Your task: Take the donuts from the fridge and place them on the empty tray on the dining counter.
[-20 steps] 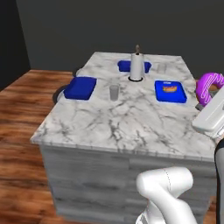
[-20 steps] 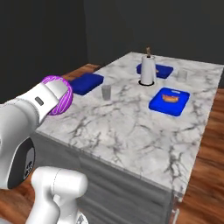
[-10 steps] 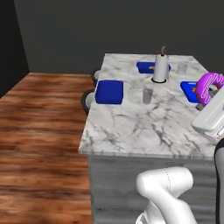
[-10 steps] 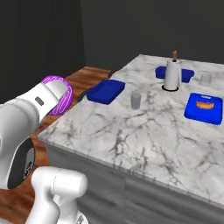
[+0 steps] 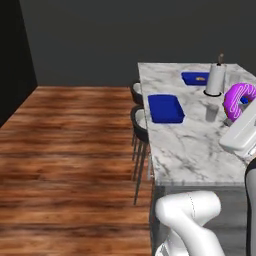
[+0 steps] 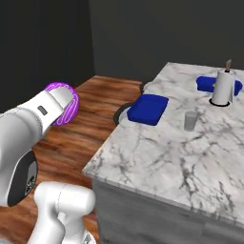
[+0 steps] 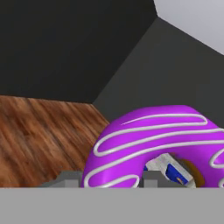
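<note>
While the gripper [image 7: 111, 181] pinches the purple donut [image 7: 153, 144], the ring stands on edge right at the fingertips, its hole facing the hand camera. Held in the air, the donut [image 5: 238, 101] hangs off the near side of the dining counter [image 5: 190, 150]. On that counter the empty blue tray [image 5: 165, 108] lies near the stool-side edge, well apart from the donut.
</note>
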Motion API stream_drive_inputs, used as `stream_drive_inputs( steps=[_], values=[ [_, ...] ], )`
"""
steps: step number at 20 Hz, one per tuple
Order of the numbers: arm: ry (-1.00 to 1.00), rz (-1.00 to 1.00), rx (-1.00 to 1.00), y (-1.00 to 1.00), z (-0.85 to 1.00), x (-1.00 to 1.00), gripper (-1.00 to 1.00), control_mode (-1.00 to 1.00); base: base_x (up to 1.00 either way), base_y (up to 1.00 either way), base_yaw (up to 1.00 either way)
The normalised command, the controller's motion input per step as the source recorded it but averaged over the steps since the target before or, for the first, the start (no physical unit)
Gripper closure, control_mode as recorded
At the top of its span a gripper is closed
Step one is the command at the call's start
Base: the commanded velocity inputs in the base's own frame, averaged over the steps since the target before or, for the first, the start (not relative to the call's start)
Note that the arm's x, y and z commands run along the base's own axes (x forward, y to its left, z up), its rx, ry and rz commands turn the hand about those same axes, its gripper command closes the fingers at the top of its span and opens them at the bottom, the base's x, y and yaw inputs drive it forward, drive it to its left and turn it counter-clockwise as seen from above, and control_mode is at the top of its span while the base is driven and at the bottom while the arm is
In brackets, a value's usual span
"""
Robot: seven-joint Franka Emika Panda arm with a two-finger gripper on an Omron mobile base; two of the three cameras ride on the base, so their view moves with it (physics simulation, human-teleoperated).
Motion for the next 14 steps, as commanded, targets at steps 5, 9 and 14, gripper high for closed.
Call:
stream_drive_inputs(
  steps=[5,9,14],
  values=[
    [0.00,0.00,0.00,0.00,0.00,0.00,1.00,1.00,0.75,1.00,-0.17],
    [0.00,0.00,0.00,0.00,0.00,0.00,1.00,1.00,0.91,1.00,-0.28],
    [0.00,0.00,0.00,0.00,0.00,0.00,1.00,1.00,0.98,1.00,-0.44]
  ],
)
